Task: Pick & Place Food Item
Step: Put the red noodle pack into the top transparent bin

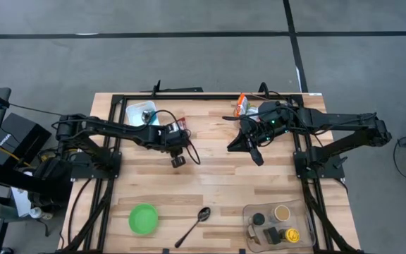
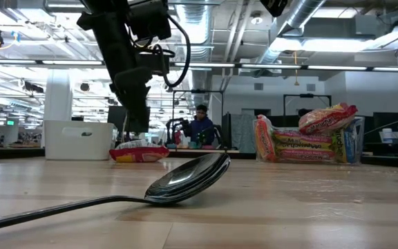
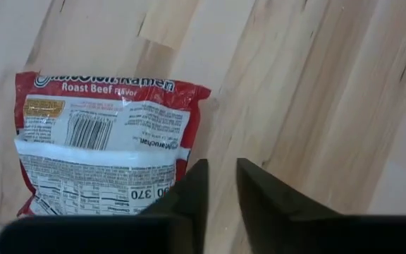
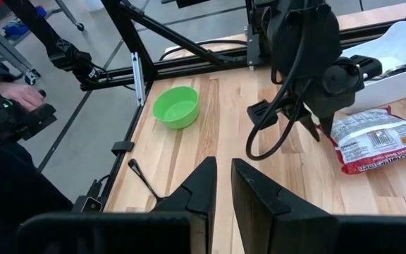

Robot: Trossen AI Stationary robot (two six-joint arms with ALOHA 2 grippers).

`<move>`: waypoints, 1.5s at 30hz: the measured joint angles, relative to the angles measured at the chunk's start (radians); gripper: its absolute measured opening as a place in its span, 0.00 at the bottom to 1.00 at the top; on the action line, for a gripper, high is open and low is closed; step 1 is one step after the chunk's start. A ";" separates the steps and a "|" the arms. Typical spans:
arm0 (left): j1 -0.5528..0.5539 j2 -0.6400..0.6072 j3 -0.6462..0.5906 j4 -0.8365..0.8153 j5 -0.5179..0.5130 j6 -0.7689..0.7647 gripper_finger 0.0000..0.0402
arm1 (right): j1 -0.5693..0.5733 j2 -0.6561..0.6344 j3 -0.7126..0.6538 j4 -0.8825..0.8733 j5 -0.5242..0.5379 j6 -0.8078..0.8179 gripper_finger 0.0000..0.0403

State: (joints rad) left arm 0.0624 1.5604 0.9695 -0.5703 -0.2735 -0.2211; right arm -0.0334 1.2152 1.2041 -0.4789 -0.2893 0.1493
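A red and white ramen packet [image 3: 101, 152] lies flat on the wooden table, label side up, beside a white tray [image 1: 139, 113]. It also shows in the low view [image 2: 138, 153] and in the right wrist view [image 4: 379, 137]. My left gripper [image 3: 222, 166] hangs just above the table next to the packet's edge, pointing steeply down. Its fingers stand slightly open with only bare wood between them. My right gripper [image 4: 223, 166] waits raised over the table's middle right [image 1: 258, 159], shut and empty.
A metal spoon [image 1: 196, 222] and a green bowl [image 1: 143, 219] lie near the front edge. A clear bin of small cups [image 1: 277, 224] sits front right. More ramen packets [image 2: 309, 138] stand at the far edge. A person's hand [image 4: 13, 92] shows beyond the table's front edge.
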 joint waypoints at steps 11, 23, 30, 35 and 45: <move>-0.005 -0.001 0.000 0.027 -0.001 0.003 0.38 | 0.000 0.000 0.000 -0.001 0.000 0.001 0.10; -0.005 -0.002 0.000 0.004 -0.069 -0.030 0.40 | 0.000 0.000 0.000 -0.001 0.000 0.001 0.10; -0.007 -0.002 0.000 -0.064 -0.070 -0.031 0.46 | 0.000 0.000 0.000 -0.001 0.000 0.010 0.10; -0.006 -0.002 0.000 -0.093 -0.070 -0.031 0.52 | 0.000 0.000 0.000 0.000 0.000 0.011 0.10; -0.007 0.042 -0.001 -0.144 -0.071 -0.023 0.56 | 0.000 0.000 0.000 0.001 0.000 0.011 0.10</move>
State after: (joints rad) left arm 0.0555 1.6023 0.9688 -0.7143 -0.3447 -0.2445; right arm -0.0338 1.2152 1.2041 -0.4782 -0.2897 0.1604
